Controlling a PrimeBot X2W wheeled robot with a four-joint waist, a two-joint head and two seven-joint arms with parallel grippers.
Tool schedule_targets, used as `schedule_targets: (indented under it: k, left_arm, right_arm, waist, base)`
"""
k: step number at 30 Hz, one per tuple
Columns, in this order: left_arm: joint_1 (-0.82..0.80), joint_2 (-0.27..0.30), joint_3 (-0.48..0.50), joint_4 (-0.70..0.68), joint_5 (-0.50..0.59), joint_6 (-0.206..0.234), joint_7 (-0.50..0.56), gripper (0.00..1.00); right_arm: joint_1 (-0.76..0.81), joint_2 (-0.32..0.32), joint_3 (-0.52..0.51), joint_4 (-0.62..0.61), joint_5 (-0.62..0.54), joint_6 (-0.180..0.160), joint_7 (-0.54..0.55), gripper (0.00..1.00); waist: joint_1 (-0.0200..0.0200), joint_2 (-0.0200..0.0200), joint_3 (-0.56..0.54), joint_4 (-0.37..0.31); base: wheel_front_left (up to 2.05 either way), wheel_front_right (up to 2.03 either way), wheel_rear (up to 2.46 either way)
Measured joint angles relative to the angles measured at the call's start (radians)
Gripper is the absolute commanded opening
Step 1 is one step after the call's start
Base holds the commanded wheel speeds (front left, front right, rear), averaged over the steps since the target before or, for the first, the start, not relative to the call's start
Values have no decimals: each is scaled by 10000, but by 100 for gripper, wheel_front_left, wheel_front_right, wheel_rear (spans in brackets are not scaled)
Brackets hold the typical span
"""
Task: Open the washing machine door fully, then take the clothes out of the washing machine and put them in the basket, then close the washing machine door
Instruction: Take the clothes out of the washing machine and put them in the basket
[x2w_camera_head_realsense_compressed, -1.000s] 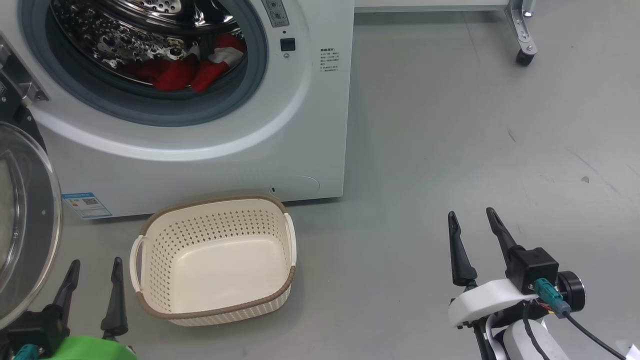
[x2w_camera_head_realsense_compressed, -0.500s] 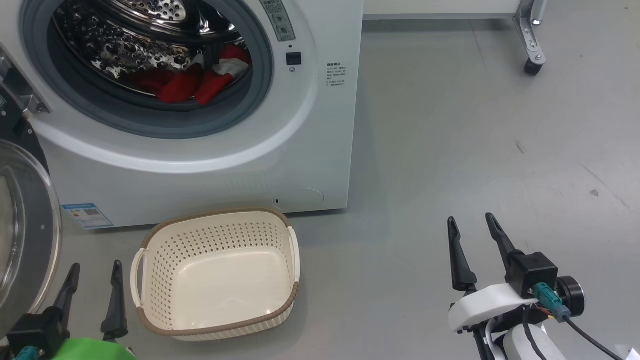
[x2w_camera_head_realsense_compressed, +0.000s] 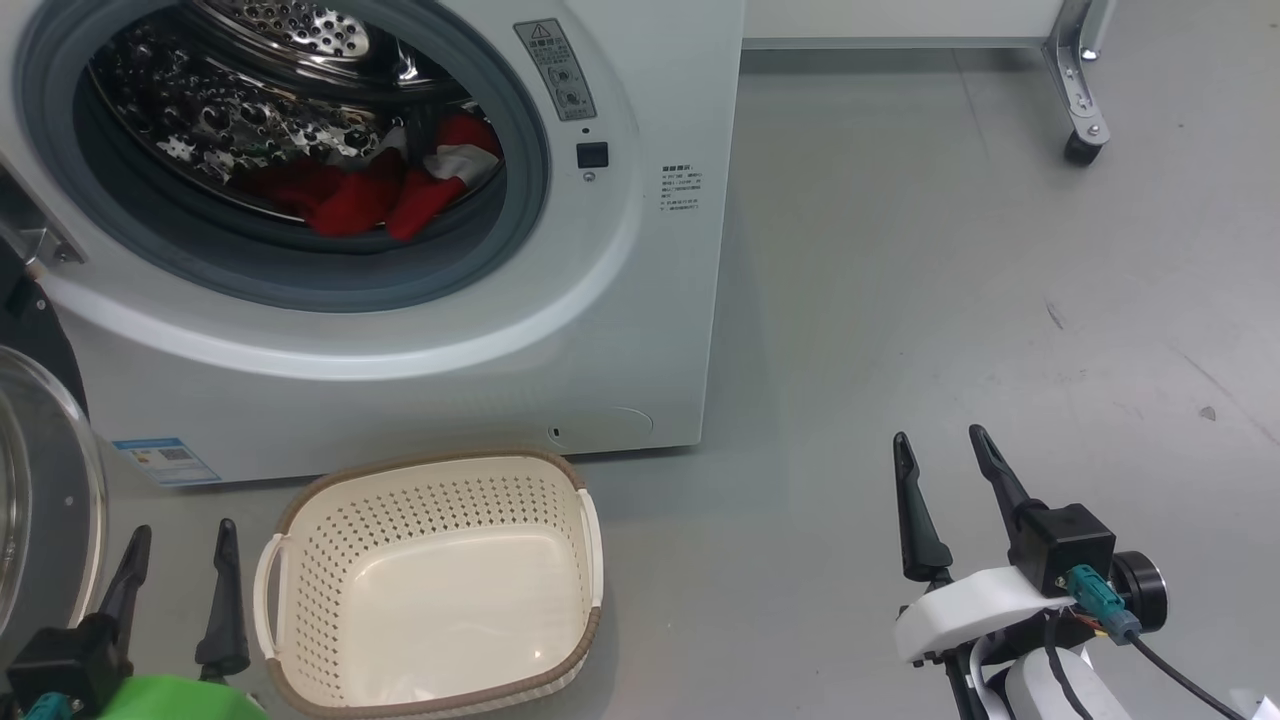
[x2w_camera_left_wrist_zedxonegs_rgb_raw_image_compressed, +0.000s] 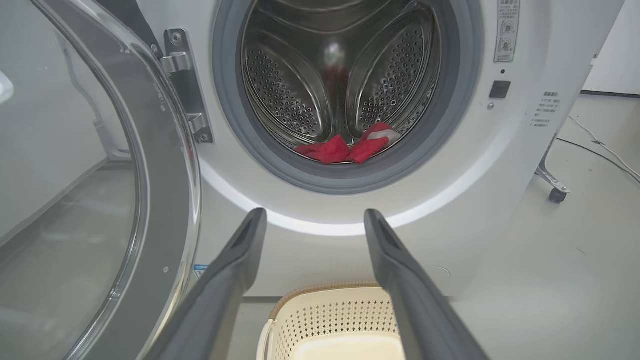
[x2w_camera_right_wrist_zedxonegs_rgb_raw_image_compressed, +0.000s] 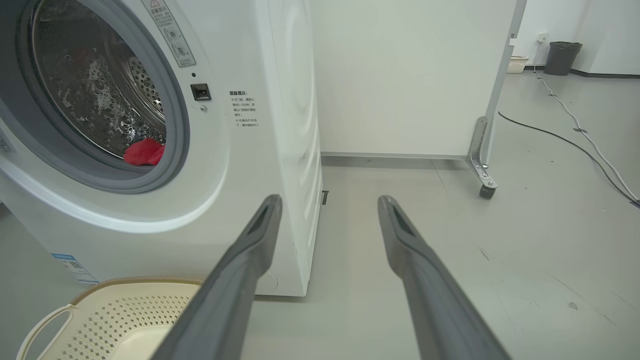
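The white washing machine (x2w_camera_head_realsense_compressed: 620, 330) stands with its round door (x2w_camera_head_realsense_compressed: 50, 520) swung out to the left, glass bowl showing (x2w_camera_left_wrist_zedxonegs_rgb_raw_image_compressed: 75, 210). Red clothes (x2w_camera_head_realsense_compressed: 370, 195) with white trim lie low in the steel drum, also seen as clothes (x2w_camera_left_wrist_zedxonegs_rgb_raw_image_compressed: 350, 147) and clothes (x2w_camera_right_wrist_zedxonegs_rgb_raw_image_compressed: 144, 151). The cream basket (x2w_camera_head_realsense_compressed: 300, 540) sits empty on the floor before the machine. My left gripper (x2w_camera_head_realsense_compressed: 180, 545) is open at the lower left, beside the basket's left handle. My right gripper (x2w_camera_head_realsense_compressed: 940, 450) is open over bare floor at the right. Both grippers hold nothing.
A white panel on a caster foot (x2w_camera_head_realsense_compressed: 1082, 148) stands behind the machine at the right. Cables (x2w_camera_right_wrist_zedxonegs_rgb_raw_image_compressed: 565, 135) run over the grey floor, and a dark bin (x2w_camera_right_wrist_zedxonegs_rgb_raw_image_compressed: 562, 57) stands far back. Open floor (x2w_camera_head_realsense_compressed: 950, 300) lies right of the machine.
The head view has shifted, so the machine and basket sit lower and slightly further right in the picture. Both grippers stay open in much the same places.
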Motion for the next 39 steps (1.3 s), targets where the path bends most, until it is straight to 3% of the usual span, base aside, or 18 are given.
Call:
schedule_targets:
  k: [23,39]
  left_arm:
    - [0,-105,-602,-10,-127,0,0,100]
    - [-257,151,-1567,-207,-1066,-2,0,100]
  right_arm:
    - [1,0,102,17,90,0,0,100]
    - [-20,2,232,-69,86,0,0,100]
  waist:
    - [0,0,152,19]
    - [0,0,1450,-49]
  base:
    - [14,-14,0]
    - [0,0,0]
